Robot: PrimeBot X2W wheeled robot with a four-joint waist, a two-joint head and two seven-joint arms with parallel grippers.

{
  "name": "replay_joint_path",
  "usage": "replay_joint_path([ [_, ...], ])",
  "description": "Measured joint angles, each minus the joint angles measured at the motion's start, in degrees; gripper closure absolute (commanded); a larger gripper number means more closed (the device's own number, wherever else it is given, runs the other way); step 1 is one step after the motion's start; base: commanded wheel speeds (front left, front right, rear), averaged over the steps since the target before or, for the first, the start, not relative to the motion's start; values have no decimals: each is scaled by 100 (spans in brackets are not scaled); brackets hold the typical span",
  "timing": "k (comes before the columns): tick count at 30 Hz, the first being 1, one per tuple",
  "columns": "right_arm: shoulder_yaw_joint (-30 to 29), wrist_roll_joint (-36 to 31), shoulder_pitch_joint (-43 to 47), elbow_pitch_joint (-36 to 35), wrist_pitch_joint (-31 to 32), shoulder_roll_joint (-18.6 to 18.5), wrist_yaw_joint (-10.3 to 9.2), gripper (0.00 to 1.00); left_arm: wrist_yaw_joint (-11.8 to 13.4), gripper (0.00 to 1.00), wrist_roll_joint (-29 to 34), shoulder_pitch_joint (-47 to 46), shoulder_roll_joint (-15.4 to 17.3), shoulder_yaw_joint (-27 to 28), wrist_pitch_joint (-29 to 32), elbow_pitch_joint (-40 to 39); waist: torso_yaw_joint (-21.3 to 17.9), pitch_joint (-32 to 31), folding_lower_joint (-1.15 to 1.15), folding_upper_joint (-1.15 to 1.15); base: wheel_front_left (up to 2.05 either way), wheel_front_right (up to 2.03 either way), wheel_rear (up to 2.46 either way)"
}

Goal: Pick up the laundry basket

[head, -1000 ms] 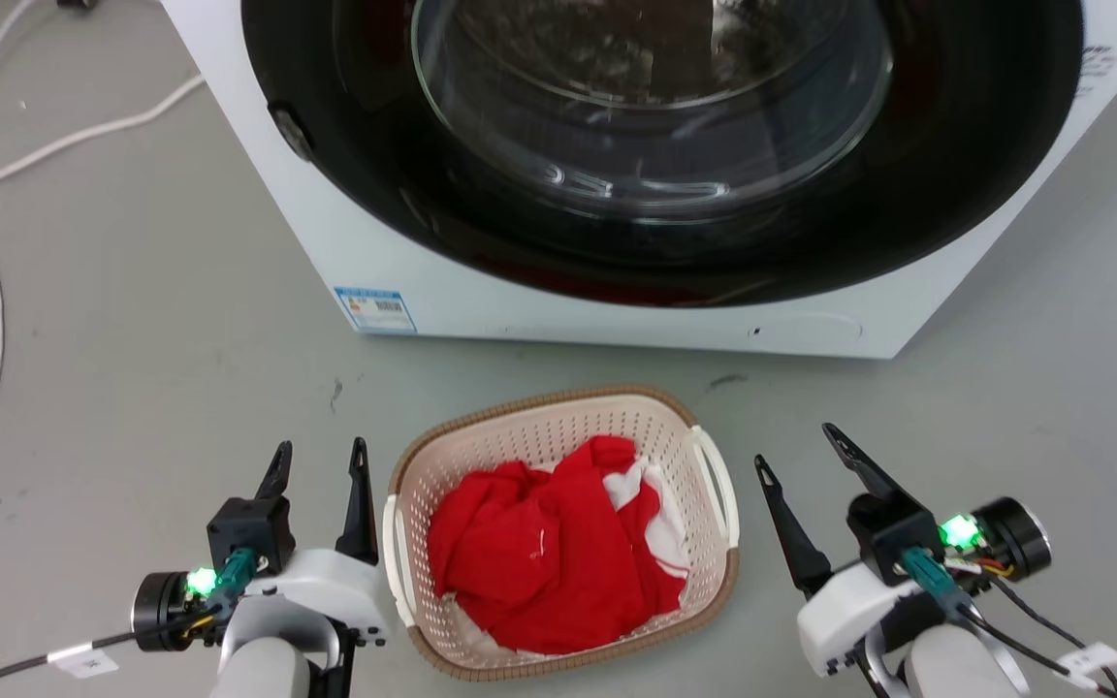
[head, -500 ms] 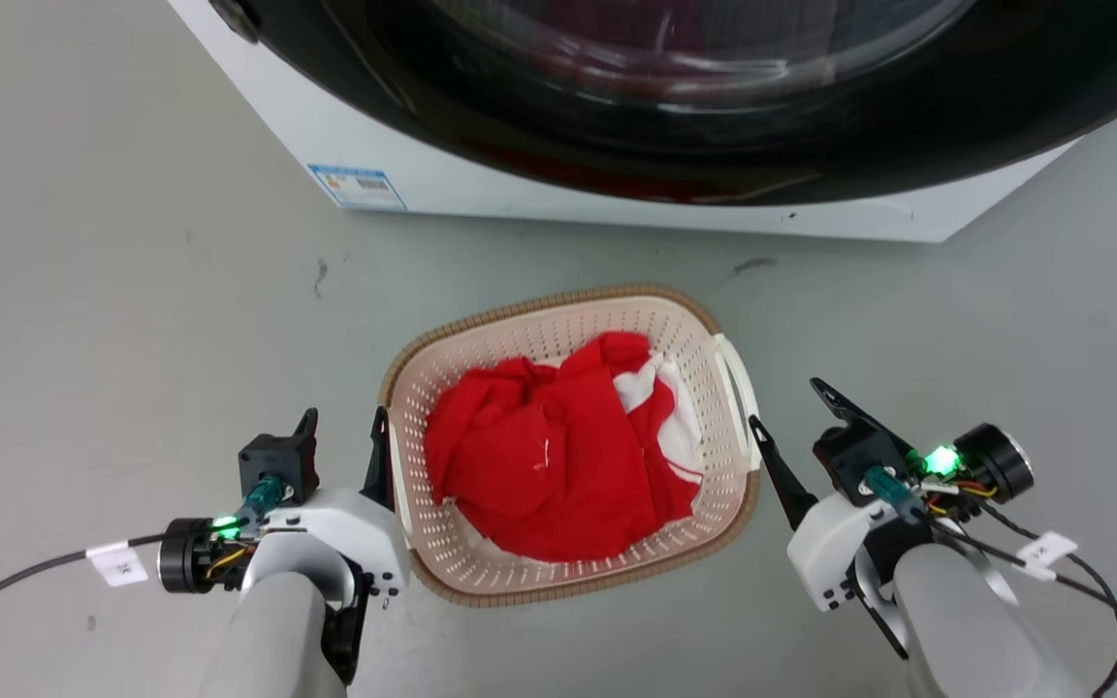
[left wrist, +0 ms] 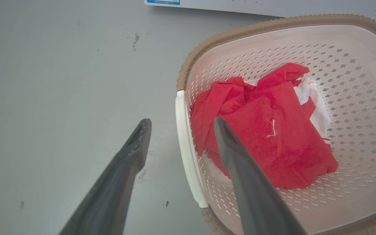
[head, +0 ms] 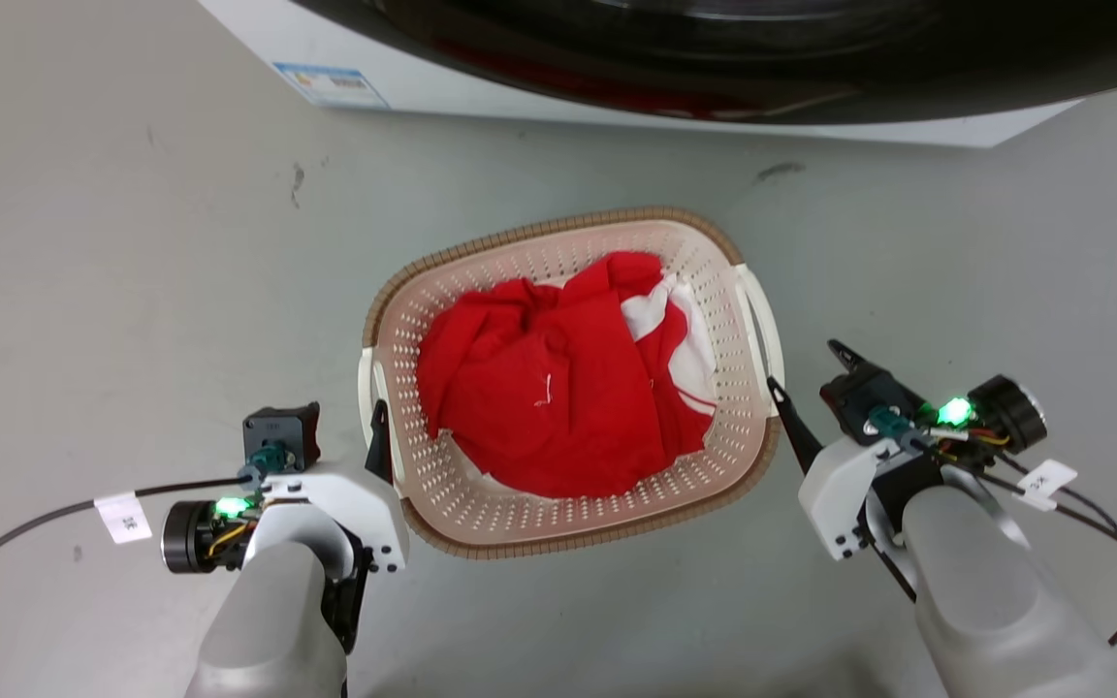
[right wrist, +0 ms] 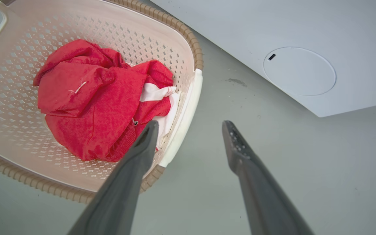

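The head camera has been tipped further down, so the washing machine (right wrist: 273, 32) is pushed to the top of its view, and both arms have been brought in against the sides of the laundry basket (head: 558, 225) since a second ago. The basket itself is not lifted yet: it is seen resting flat on the grey floor (head: 132, 242), just in front of the machine, loaded with a crumpled red garment (head: 549, 388) and a bit of white cloth (head: 689, 339). The left gripper (left wrist: 181, 121) is held with its jaws spread, one finger outside over the floor, the other over the basket's inside, so the white left handle (left wrist: 184, 147) is framed between them. The right gripper (right wrist: 190, 124) is mirrored on the far side, jaws likewise spread and the right handle (right wrist: 183, 120) lined up in the gap. Nothing is pinched, and whether either handle is already touched cannot be told. So the approach is judged nearly done; the closing on both handles and the lift are still owed. Little is found in the way: the floor beside the basket is bare but for a few scuff marks, and a black cable (head: 35, 519) is trailed behind the left wrist, well apart from the basket. The machine's front is kept close ahead, so a straight upward lift is probably called for.
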Motion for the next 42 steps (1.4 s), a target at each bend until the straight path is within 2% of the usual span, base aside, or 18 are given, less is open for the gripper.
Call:
replay_joint_path([
  [14,-272,-313,-749,882,0,20,0,0,-35,0,-68,-444,0,47,0,396,82,648,0,0,0,0,0],
  [33,-614,-625,-1363,1396,-1,79,2,0,-55,0,-218,-820,-11,-186,0,605,164,1232,0,0,0,0,0],
  [34,-641,-650,-1382,1433,-1,81,2,6,-64,0,-238,-825,-10,-209,0,627,166,1240,0,0,0,0,0],
  [35,-665,-669,-1399,1463,-1,81,2,67,-86,13,-266,-832,-10,-232,0,653,170,1247,0,0,0,0,0],
  [36,-691,-692,-1419,1481,-1,81,3,100,-96,62,-272,-837,-11,-260,0,637,175,1253,0,0,0,0,0],
  [37,-700,-730,-1433,1512,-1,85,4,100,-105,100,-302,-850,-12,-279,0,633,179,1258,0,0,0,0,0],
  [42,-800,-775,-1447,1545,-2,130,3,100,-144,100,-410,-896,-89,-385,2,703,180,1216,0,0,0,0,0],
])
